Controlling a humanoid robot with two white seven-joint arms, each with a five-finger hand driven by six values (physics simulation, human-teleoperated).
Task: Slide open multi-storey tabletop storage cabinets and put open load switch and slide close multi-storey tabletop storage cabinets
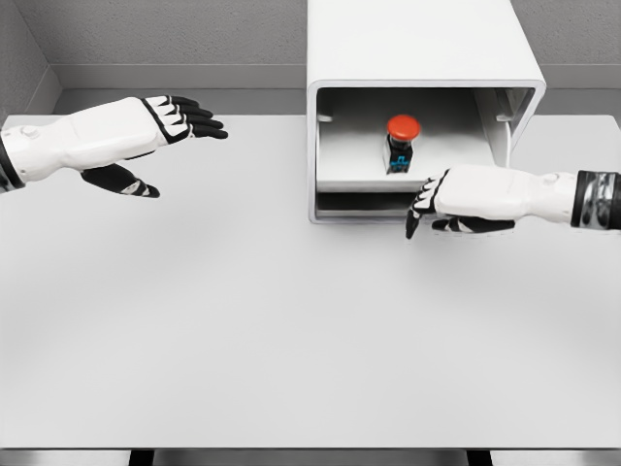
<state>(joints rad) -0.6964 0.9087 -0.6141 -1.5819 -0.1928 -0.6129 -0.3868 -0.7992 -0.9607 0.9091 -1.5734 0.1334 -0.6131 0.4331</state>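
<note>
Bare worktop (291, 340) fills the near half of the view, giving both arms plenty of open room to move. At the far left, the left hand (160, 141) hovers above the surface with fingers extended and thumb spread, holding nothing, well apart from everything else. Further right, against the back edge, stands the white storage cabinet (417, 58), its drawer (388, 165) pushed in. The load switch (401, 142), with a red mushroom cap on a dark body, sits upright inside that drawer, so the placing looks done and the closing push too. It seems small, rigid and light; the body below the cap would be the safer hold. The right hand (456, 202) sits just at the drawer's front edge, fingers loosely curled downward, gripping nothing. The drawer should slide stiffly straight in and out; pushing near its middle avoids skewing it against the cabinet walls.
</note>
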